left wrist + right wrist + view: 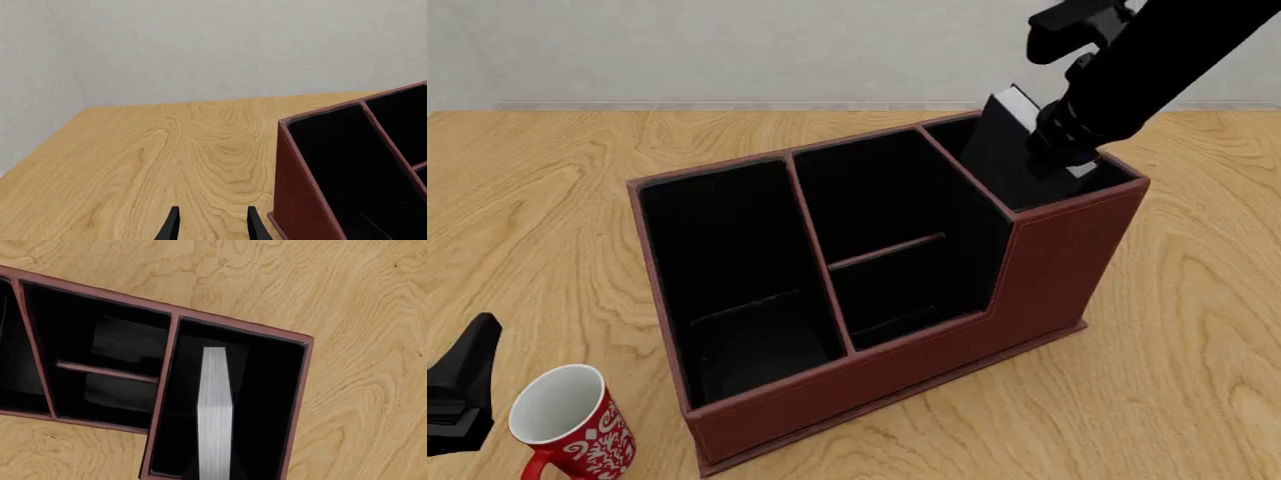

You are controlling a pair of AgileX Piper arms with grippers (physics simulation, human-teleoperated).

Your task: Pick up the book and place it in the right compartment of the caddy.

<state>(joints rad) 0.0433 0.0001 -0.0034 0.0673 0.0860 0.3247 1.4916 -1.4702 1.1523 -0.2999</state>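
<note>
Honestly, we're at the tricky bit now — the book (215, 415) is standing on edge inside the right compartment (267, 405) of the caddy (1054, 260), page edges facing up at the wrist camera, and in the front view its top corner pokes out above the rim. The right gripper (1065, 140) sits right over it at the caddy's far right end, but we can't tell how its fingers are set: none show in the right wrist view, and the front view is just a black arm against a black book. We'd guess it's gripping the book, but that's a guess.

What could go wrong: the book looks a bit tilted in the front view, so if it gets let go from this height it could drop and slap against a wall, or lean and catch on the divider. Pushing down while it's crooked could jam a corner on the rim and shove the whole caddy across the table (167, 150).

The left gripper (211, 225) is parked low near the table's near left corner, fingers partly apart and holding nothing, close to a red mug (567, 420) — a stray move there knocks the mug over.
</note>
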